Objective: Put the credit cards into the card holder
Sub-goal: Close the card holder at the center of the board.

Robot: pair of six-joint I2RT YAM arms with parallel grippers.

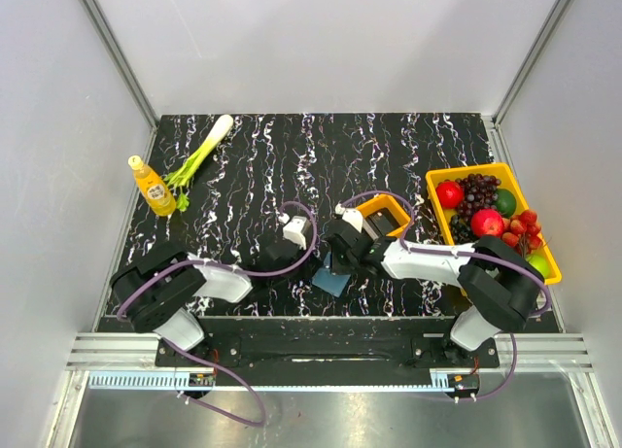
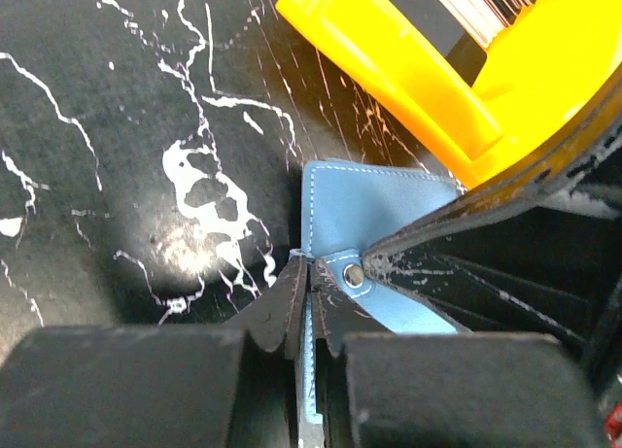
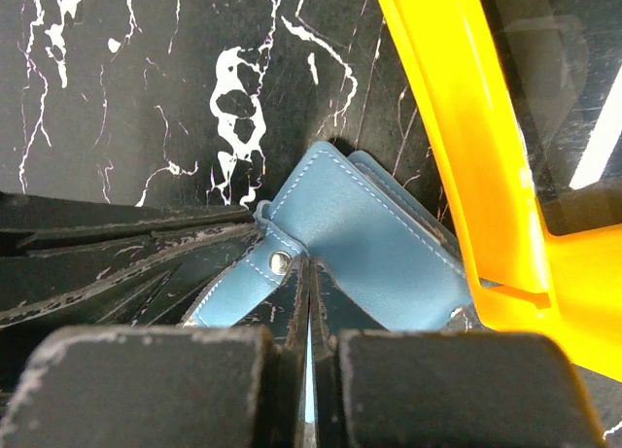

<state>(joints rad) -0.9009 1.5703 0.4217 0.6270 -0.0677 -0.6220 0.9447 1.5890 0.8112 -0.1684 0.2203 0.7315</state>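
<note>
The blue card holder (image 1: pixel 332 281) lies on the black marbled table just in front of the small orange tray (image 1: pixel 384 215). My left gripper (image 1: pixel 317 260) is shut on a thin blue flap edge of the holder (image 2: pixel 369 205), jaws pressed together (image 2: pixel 309 275). My right gripper (image 1: pixel 340 258) is shut on another flap edge of the holder (image 3: pixel 369 234), jaws pressed together (image 3: pixel 309 275). A snap strap (image 3: pixel 262 268) runs between the two grippers. Credit cards (image 3: pixel 573 127) with dark and pale faces lie in the orange tray (image 3: pixel 457 127); their edges show in the left wrist view (image 2: pixel 481 6).
A big yellow bin (image 1: pixel 435 183) with fruit stands at the right. A yellow bottle (image 1: pixel 153 187) and a green leek (image 1: pixel 199 155) lie at the back left. The orange tray (image 2: pixel 408 74) sits close behind the holder.
</note>
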